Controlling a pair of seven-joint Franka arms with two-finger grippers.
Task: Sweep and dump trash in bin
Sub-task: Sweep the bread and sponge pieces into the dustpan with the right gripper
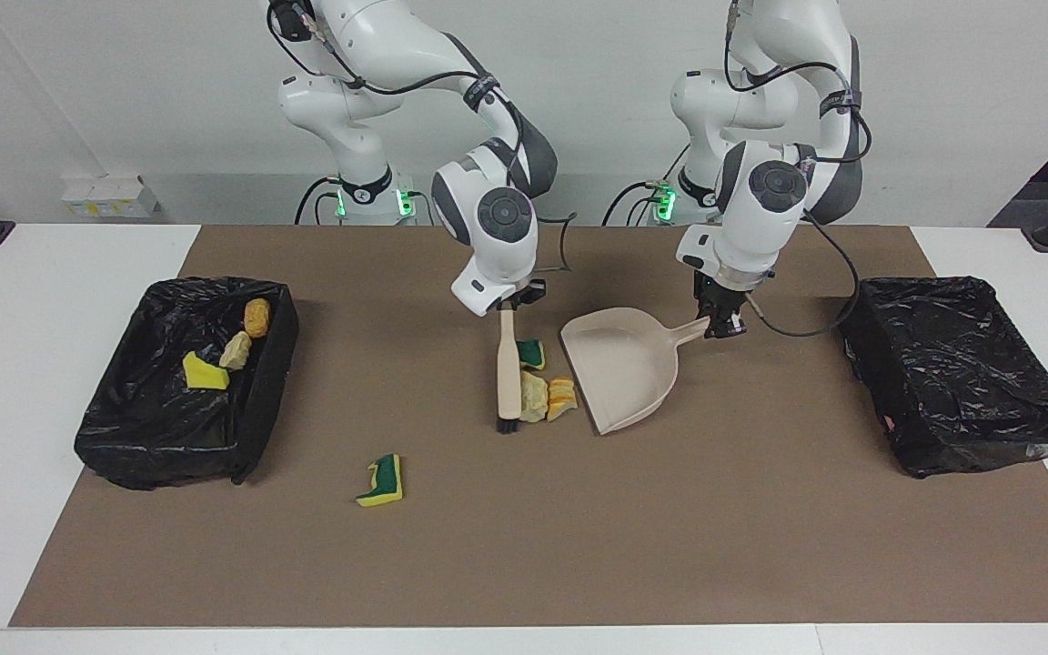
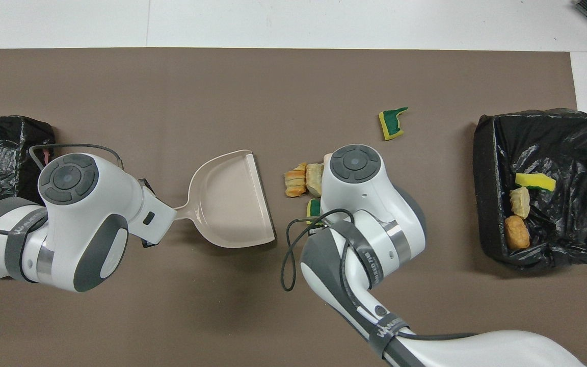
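Observation:
My right gripper (image 1: 508, 311) is shut on the handle of a beige brush (image 1: 508, 377), whose bristles rest on the mat. Three pieces of trash lie between the brush and the dustpan's mouth: a green sponge piece (image 1: 533, 353), a pale chunk (image 1: 533, 398) and an orange chunk (image 1: 562, 397). In the overhead view the orange chunk (image 2: 295, 180) lies just off the pan's lip. My left gripper (image 1: 722, 324) is shut on the handle of the beige dustpan (image 1: 626, 366), which sits on the mat. Another sponge piece (image 1: 381, 480) lies alone, farther from the robots, toward the right arm's end.
A black-lined bin (image 1: 151, 428) at the right arm's end holds a yellow sponge piece (image 1: 204, 373) and two bread-like chunks. A second black-lined bin (image 1: 961, 364) stands at the left arm's end. A brown mat (image 1: 579, 546) covers the table.

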